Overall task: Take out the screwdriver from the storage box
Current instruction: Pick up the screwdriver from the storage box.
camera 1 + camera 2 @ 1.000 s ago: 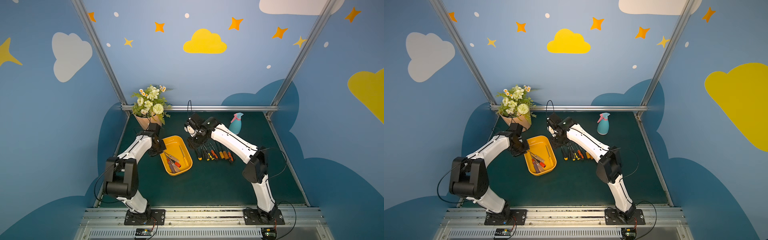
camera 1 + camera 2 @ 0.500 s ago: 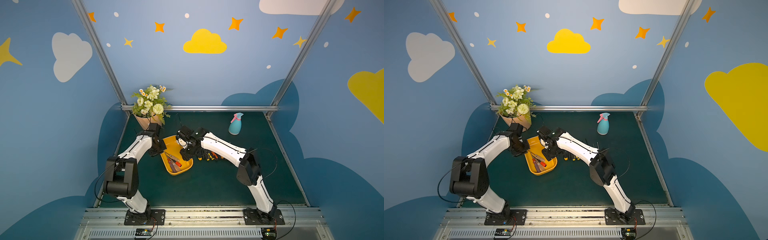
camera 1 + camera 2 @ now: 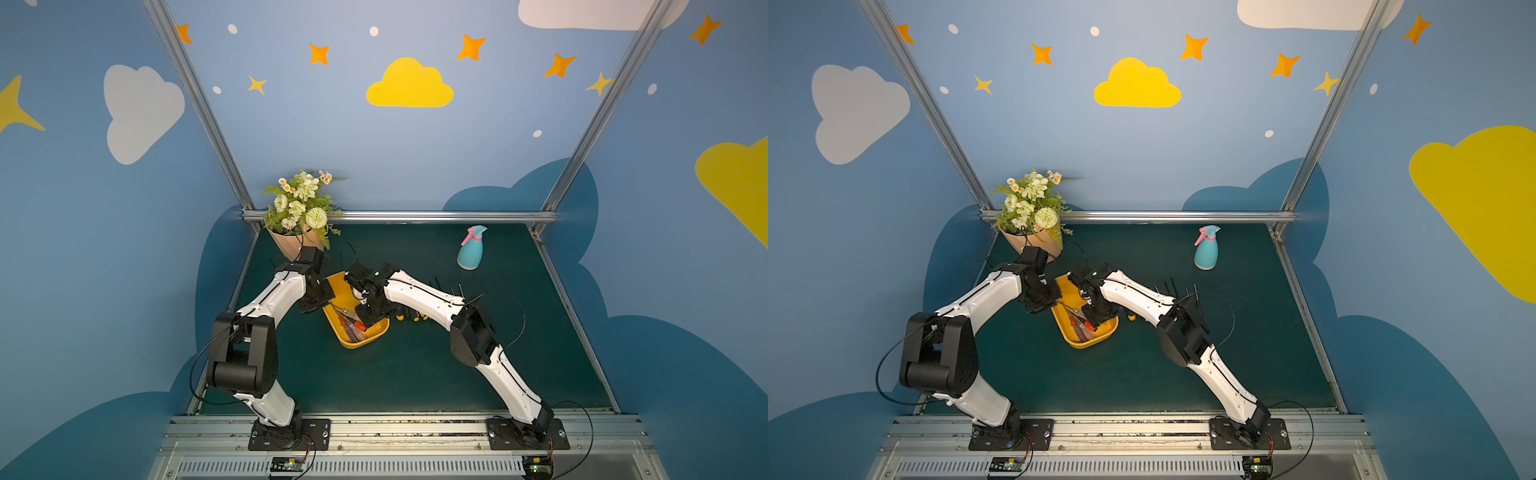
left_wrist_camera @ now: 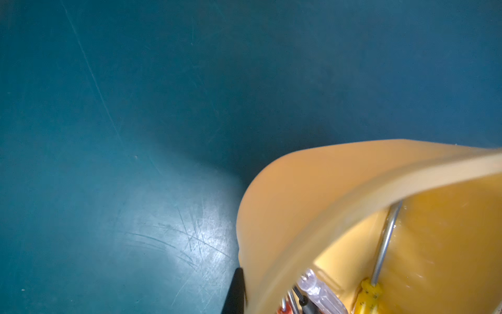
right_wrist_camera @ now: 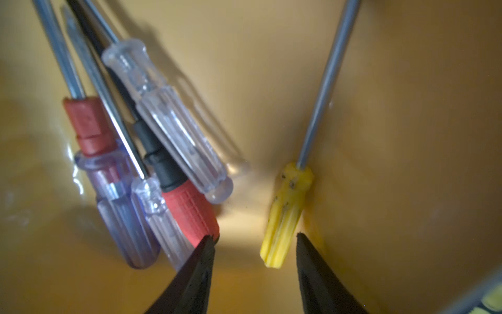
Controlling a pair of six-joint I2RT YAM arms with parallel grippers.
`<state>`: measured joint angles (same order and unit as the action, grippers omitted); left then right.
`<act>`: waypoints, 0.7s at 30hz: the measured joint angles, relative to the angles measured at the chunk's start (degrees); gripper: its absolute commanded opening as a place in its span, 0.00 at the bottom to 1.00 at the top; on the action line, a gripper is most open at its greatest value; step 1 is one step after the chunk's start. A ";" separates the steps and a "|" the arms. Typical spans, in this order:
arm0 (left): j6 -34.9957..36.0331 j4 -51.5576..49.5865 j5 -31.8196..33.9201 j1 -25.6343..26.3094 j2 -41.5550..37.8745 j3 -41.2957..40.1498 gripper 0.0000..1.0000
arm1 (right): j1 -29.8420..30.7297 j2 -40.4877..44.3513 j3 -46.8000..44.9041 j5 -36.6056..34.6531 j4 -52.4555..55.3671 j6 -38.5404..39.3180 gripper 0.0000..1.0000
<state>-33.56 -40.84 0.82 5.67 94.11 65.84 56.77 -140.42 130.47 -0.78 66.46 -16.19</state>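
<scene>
Storage box: yellow. Yellow-handled screwdriver; red-and-black ribbed screwdriver; clear-handled screwdriver. Table: dark teal.

Table (green) bears storage box, flowerpot, sprayer, perhaps screwdrivers.

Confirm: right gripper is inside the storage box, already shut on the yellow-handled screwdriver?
Not shut. The right gripper is inside the storage box, open, its jaws either side of the yellow-handled screwdriver, as the right wrist view shows.
</scene>
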 measured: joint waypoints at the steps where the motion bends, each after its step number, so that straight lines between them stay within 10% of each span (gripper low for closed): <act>1: -0.15 0.02 -0.02 0.00 0.00 -0.09 0.03 | 0.02 -0.63 0.66 -0.63 0.46 -0.39 0.51; 17: -0.76 0.81 -0.15 0.35 -0.02 -0.90 0.02 | -0.37 -4.24 1.86 -0.44 1.90 -4.94 0.36; 21: -0.57 0.59 0.28 0.33 -0.02 -0.90 0.02 | -0.81 -4.66 2.21 1.64 1.92 -5.14 0.14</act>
<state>-34.13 -40.25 1.10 6.00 94.08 64.95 55.96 -145.08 132.68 0.86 68.38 -21.32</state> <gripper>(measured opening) 0.079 0.234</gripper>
